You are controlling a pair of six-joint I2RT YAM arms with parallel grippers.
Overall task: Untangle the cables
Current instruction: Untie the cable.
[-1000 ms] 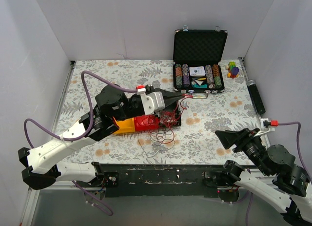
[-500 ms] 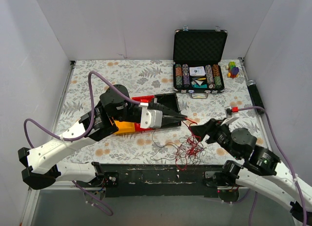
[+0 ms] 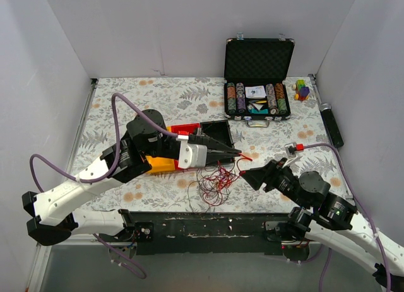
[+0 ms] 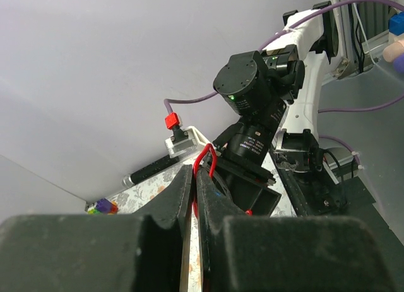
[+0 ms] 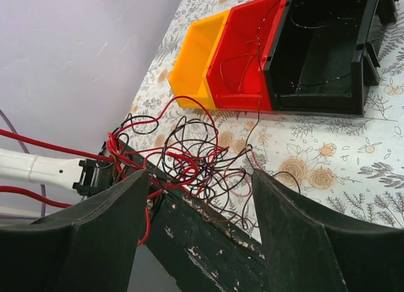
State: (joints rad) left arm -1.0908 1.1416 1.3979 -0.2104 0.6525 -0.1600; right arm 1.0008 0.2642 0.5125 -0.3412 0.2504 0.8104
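Top external view, from the left: my left gripper [image 3: 237, 154] reaches over the floral table [image 3: 126, 96] toward 3 o'clock. Its jaws are closed to a sliver on one red strand of the cables [image 3: 214, 177]. In the left wrist view that strand stands up as a small loop out of the pinch between my fingers [image 4: 177, 194].

Under that wrist sits a row of three bins: the yellow bin [image 3: 161, 164] at the 8 o'clock end, the red bin [image 3: 187, 127] in the middle and the black bin [image 3: 216, 132] at the 2 o'clock end. In the right wrist view a few thin strands trail into the red and black ones.

The main tangle, red and black, lies on the table by its near edge, at 7 o'clock from my left fingertips. My right gripper [image 3: 246, 176] sits just at 3 o'clock of the tangle and points toward it. Its jaws are spread wide with nothing clamped. In its own view the heap lies between the fingers [image 5: 95, 241] and beyond them, at 12 o'clock. Whether any strand touches them I cannot tell.

An open chip case [image 3: 259, 58] stands at the table's 1 o'clock corner.
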